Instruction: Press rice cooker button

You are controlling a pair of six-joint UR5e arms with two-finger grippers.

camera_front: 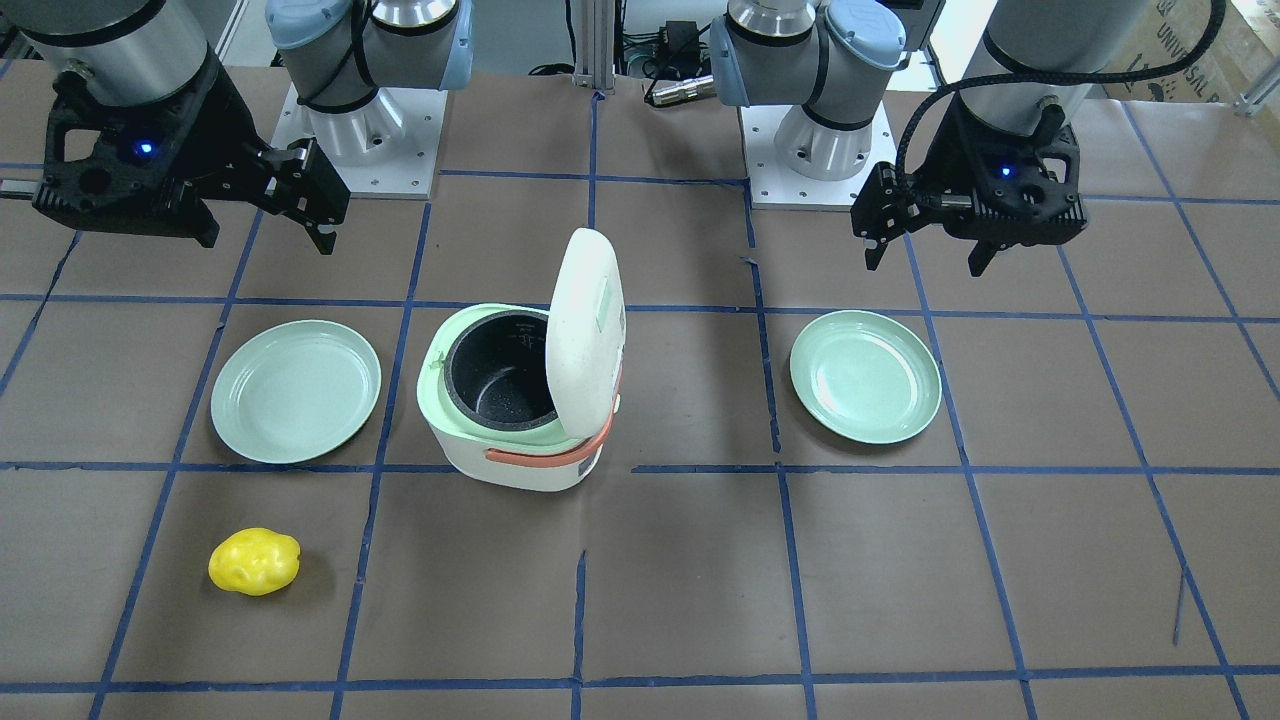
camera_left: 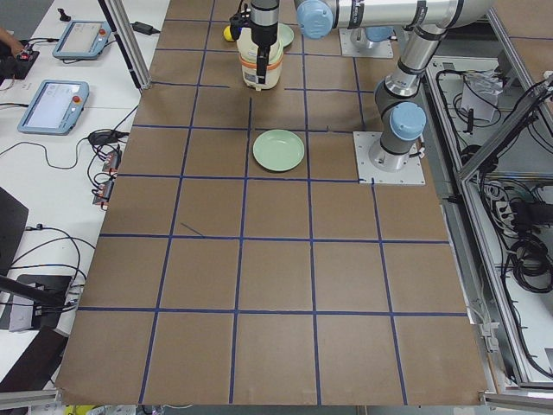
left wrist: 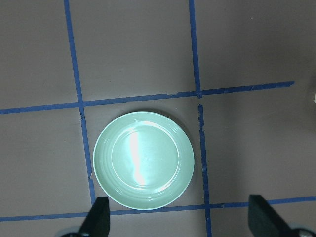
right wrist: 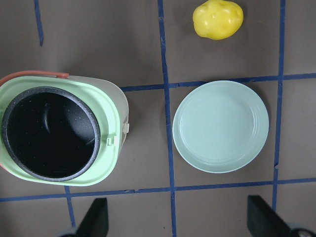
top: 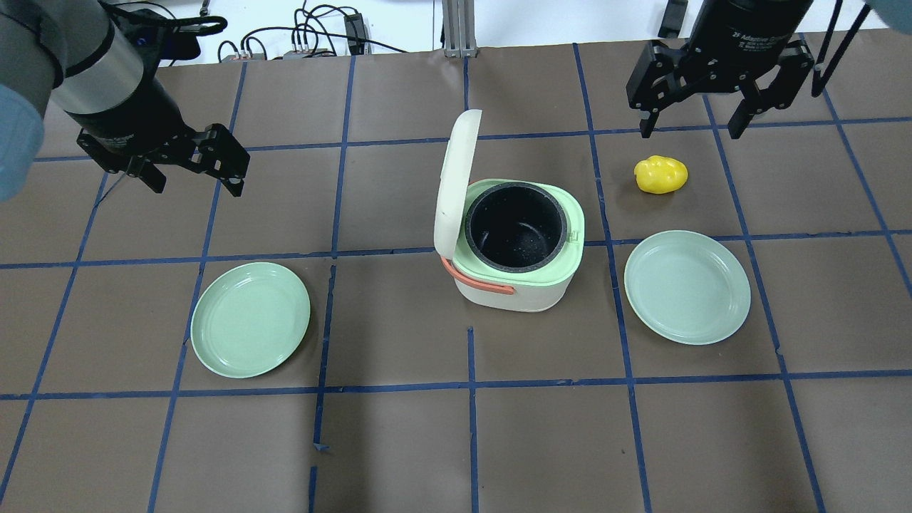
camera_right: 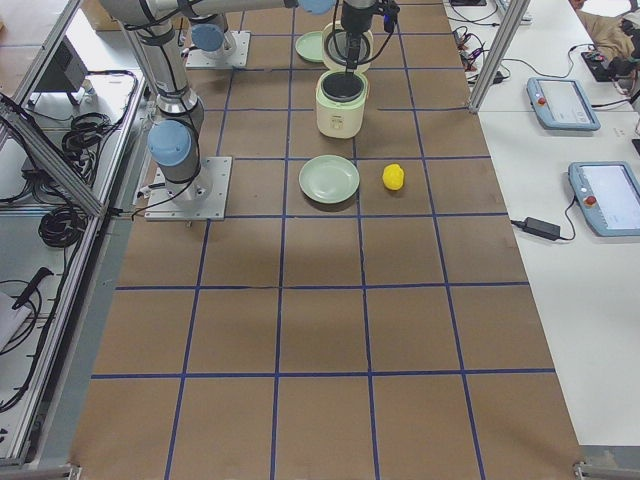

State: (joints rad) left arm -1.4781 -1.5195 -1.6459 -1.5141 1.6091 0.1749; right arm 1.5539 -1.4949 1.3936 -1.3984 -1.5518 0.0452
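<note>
brown paper taped into blue squares covers the table (camera_front: 700,590). in the front view you have the cooker (camera_front: 520,460) at centre, its lid (camera_front: 580,350) standing up and the pot (camera_front: 495,375) bare; the button (camera_front: 608,300) is the pale green pad on the cooker's rim, on the right arm's side. the left gripper (camera_front: 925,262) and right gripper (camera_front: 320,200) hover near the bases, well apart from the cooker, both spread wide and empty. overhead, the lid shows nearly edge-on on the pot's left, with a plate (top: 249,320) beyond it and a second plate (top: 687,285) and yellow toy (top: 661,174) on the other side. the side views are too small to add anything. the left wrist sees only the plate; the right wrist sees pot, second plate and yellow toy, and the button. with the lid up, i'd judge the press done and the arms parked. if you want another press, the pad seems to face up, so bring the right gripper in from above, fingers together, and push gently.
</note>
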